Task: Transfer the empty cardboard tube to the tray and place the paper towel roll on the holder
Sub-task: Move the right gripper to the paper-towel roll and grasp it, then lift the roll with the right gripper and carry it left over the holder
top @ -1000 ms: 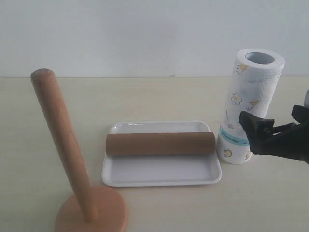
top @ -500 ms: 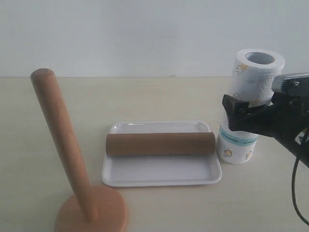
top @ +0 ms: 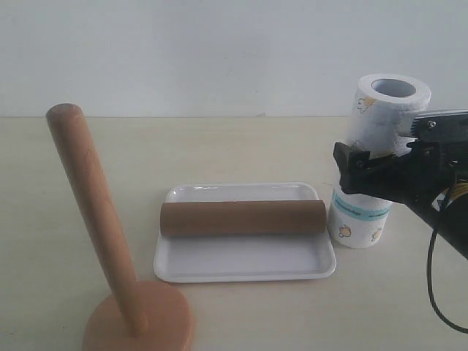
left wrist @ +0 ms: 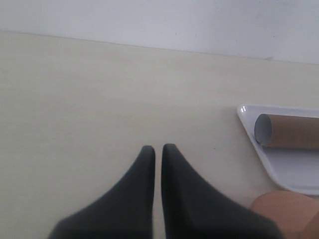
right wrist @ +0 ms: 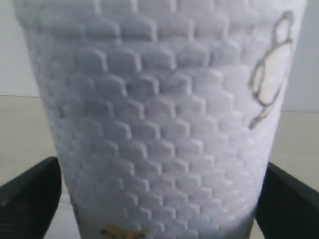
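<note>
**Desk:** Where's your right arm?

**Operator:** I have it reaching in from the right side of the exterior view, roughly level. The right end effector (top: 369, 172) sits at mid-height on the paper towel roll (top: 384, 110), above the teal band. On my right wrist camera one black finger (right wrist: 30, 194) shows on each side of the roll, set wide apart. I cannot tell whether they are pressing on the paper. A black cable (top: 433, 281) hangs in a loop under the arm.

**Desk:** And the roll?

**Operator:** It stands upright on the tabletop (top: 241, 146), just beside the tray (top: 241, 267) at its right end.

**Desk:** The tube?

**Operator:** The empty cardboard tube (top: 243, 218) lies lengthwise in the tray. The holder (top: 95, 212) is at the front left with its post bare.

**Desk:** Left arm?

**Operator:** I only see it on its own wrist camera. The left end effector (left wrist: 158, 149) has its fingers together with a hairline gap and grips nothing. It is over bare tabletop, with the tray corner nearby.
</note>
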